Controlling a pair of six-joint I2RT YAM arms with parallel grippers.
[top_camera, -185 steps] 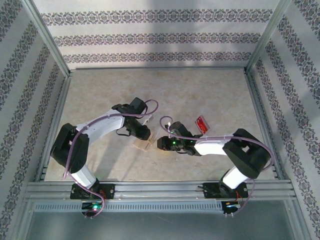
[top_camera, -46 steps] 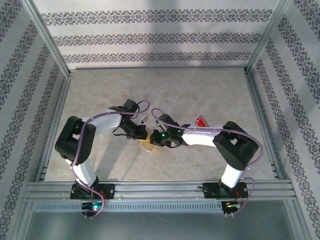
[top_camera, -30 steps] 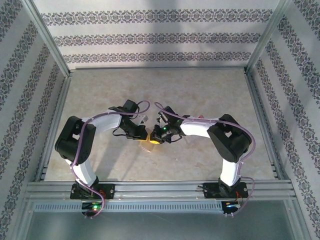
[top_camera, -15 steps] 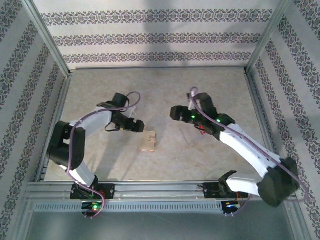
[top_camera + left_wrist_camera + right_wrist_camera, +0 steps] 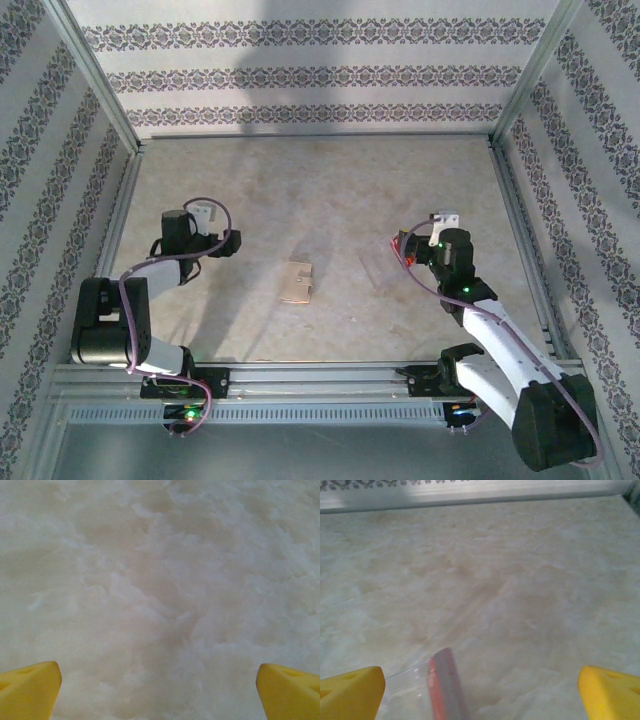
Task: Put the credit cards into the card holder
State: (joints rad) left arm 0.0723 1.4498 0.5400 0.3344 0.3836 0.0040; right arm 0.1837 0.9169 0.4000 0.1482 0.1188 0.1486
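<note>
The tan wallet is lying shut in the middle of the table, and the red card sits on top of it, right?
No. The card holder lies shut in the middle of the table, but the red card isn't on it: it lies apart, by the right end effector, as the right wrist view shows. The top external view shows the holder bare.

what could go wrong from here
1. The holder looks folded shut, so a card may not go in unless it gets opened first.
2. The red card lies against a clear card, below the open right pincer. A pinch there could slip off the thin edges or lift both cards together.
</note>
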